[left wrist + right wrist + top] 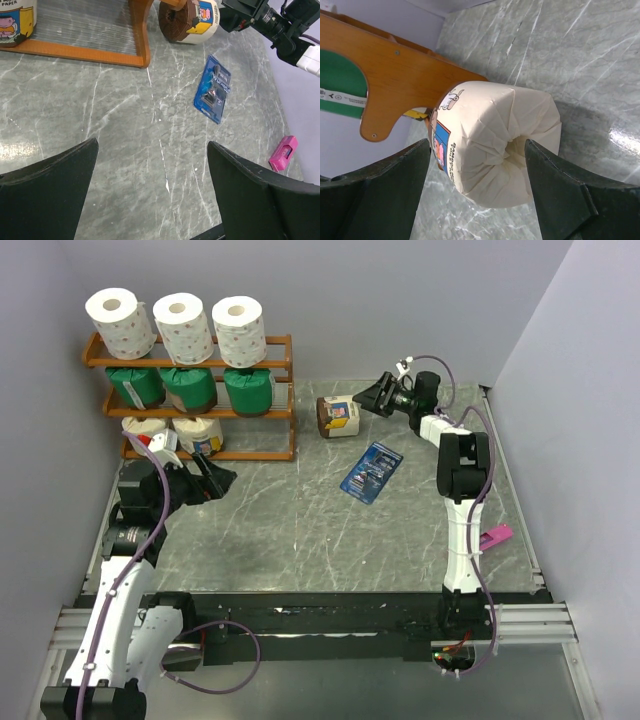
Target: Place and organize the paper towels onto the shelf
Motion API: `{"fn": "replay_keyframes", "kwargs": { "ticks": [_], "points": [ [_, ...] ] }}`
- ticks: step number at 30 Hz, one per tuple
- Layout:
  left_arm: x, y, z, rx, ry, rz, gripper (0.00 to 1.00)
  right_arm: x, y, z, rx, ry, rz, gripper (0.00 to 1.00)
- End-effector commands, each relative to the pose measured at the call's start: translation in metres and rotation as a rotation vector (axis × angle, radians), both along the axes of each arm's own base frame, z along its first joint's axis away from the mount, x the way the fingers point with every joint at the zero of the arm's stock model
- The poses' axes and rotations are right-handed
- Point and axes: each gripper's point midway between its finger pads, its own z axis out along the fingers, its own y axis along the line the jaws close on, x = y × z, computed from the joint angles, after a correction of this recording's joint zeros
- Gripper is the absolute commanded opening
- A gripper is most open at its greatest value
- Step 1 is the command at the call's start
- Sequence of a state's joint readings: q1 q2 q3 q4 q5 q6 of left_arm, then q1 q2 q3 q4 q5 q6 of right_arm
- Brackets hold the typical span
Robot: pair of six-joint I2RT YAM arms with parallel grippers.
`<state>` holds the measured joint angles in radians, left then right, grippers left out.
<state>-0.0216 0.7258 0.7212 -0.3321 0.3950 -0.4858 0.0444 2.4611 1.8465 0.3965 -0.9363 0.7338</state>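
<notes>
Eight paper towels [183, 325] on the shelf [262, 454]; one cream roll [338, 415] beside it.

Overhead view spans the table [300, 530]; both low wrist views share the loose roll [495, 145].

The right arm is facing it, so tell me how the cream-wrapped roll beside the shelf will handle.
The cream-wrapped roll lies on its side, so a sideways nudge would probably roll it over the smooth table. Its crimped paper wrap looks soft, so it likely dents under a squeeze.
</notes>
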Motion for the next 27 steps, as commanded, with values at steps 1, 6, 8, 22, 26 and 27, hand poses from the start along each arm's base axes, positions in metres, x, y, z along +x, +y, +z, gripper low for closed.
{"fn": "replay_keyframes", "kwargs": {
  "ticks": [1,6,8,22,26,27],
  "points": [
    [0.003,0.001,0.010,0.019,-0.035,0.001,0.96,0.007,0.013,0.021,0.027,-0.071,0.023,0.83],
    [0.003,0.002,0.010,0.022,-0.034,0.003,0.97,0.002,0.028,0.016,0.025,-0.067,0.052,0.82],
    [0.003,0.002,0.011,0.021,-0.035,0.005,0.96,0.001,0.031,0.014,0.033,-0.052,0.058,0.83],
    [0.003,0.002,0.011,0.020,-0.036,0.006,0.96,-0.010,0.047,0.009,0.116,-0.011,0.141,0.74],
    [0.004,0.002,0.009,0.022,-0.030,0.007,0.96,-0.012,0.050,0.005,0.121,0.007,0.160,0.74],
    [0.004,0.002,0.009,0.021,-0.029,0.008,0.96,-0.013,0.051,0.004,0.120,0.005,0.163,0.73]
  ]
}}
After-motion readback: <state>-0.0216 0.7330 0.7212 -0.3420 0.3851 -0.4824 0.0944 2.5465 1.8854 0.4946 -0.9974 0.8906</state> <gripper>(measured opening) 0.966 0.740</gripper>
